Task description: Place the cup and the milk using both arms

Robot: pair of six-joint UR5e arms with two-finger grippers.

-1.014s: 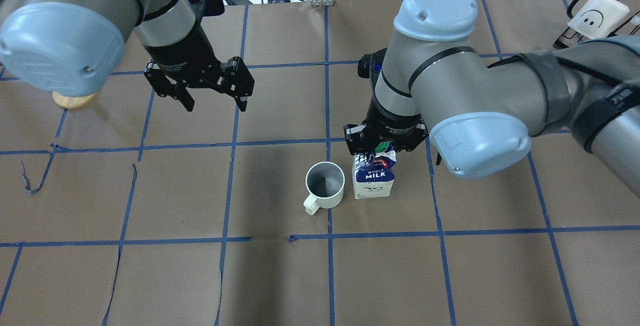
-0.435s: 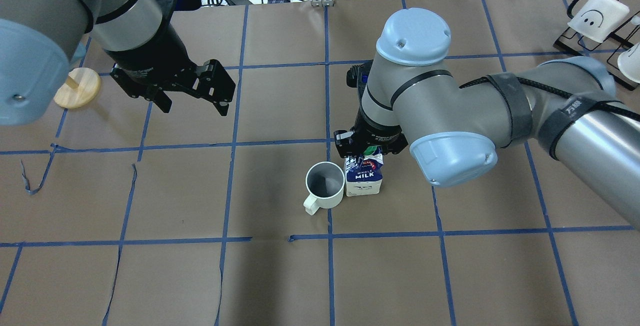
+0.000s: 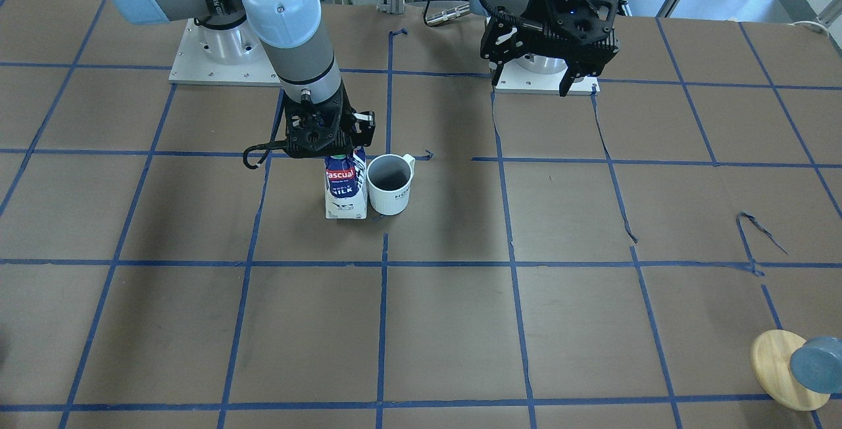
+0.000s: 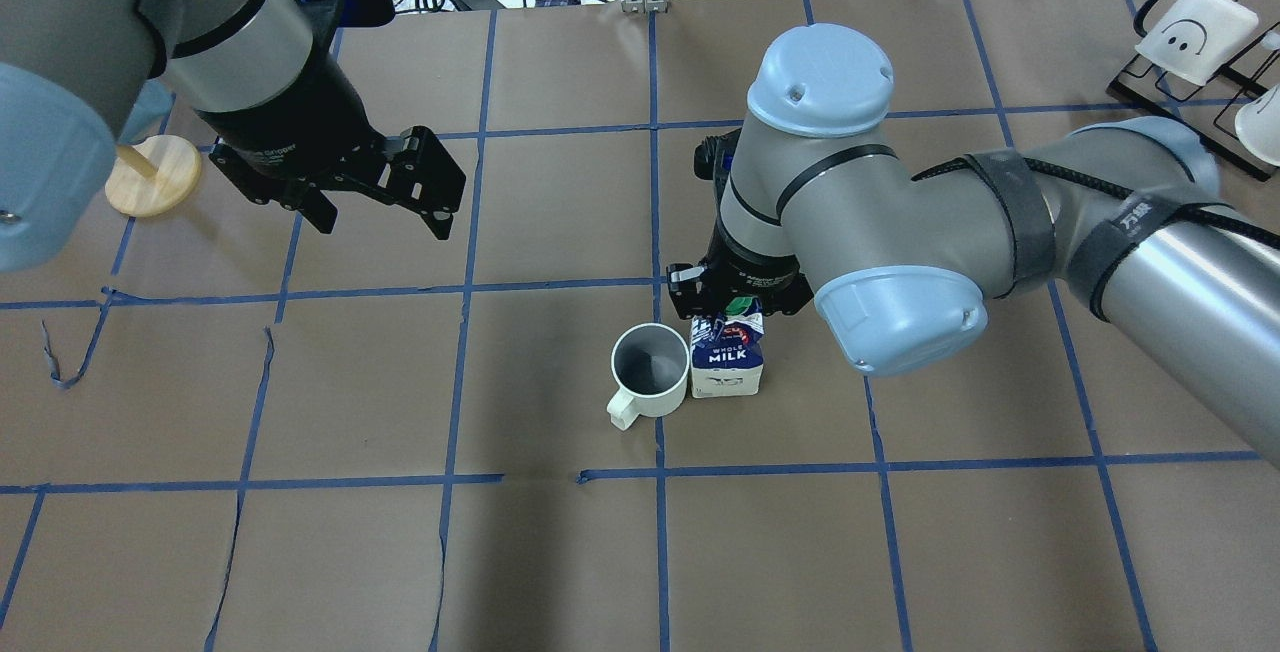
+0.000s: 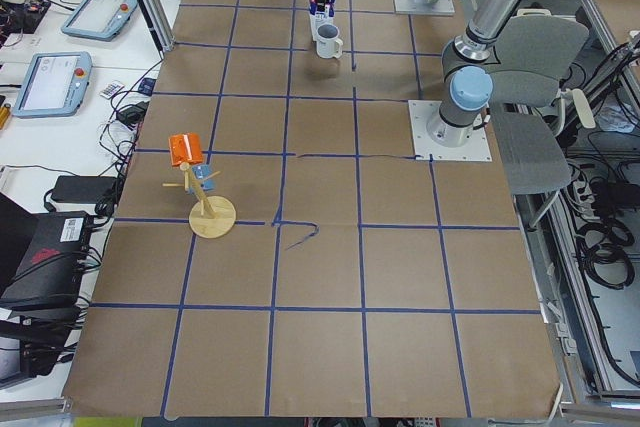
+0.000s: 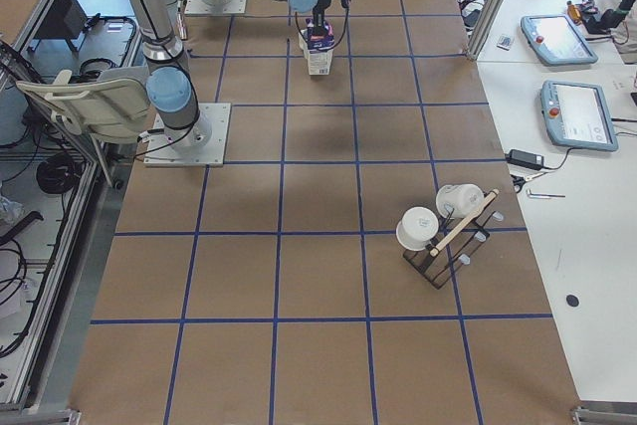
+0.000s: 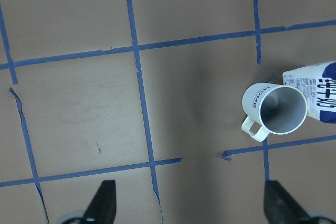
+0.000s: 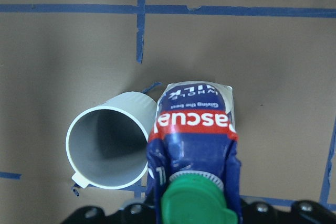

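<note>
Near the middle of the surface [image 4: 900,552], your right tool [image 4: 735,304] grips the top of the milk [image 4: 727,367], which appears to stand upright just beside the cup [image 4: 650,364]. Placing looks nearly done; next, release and lift straight up without nudging either. Your left tool [image 4: 383,225] hangs wide and empty, well apart. Blue tape [image 4: 560,284] grids the brown surface; tablets [image 6: 580,114] lie on a desk [image 6: 597,201] alongside.

Milk [image 7: 314,92] cut off at left wrist view's right edge.
</note>
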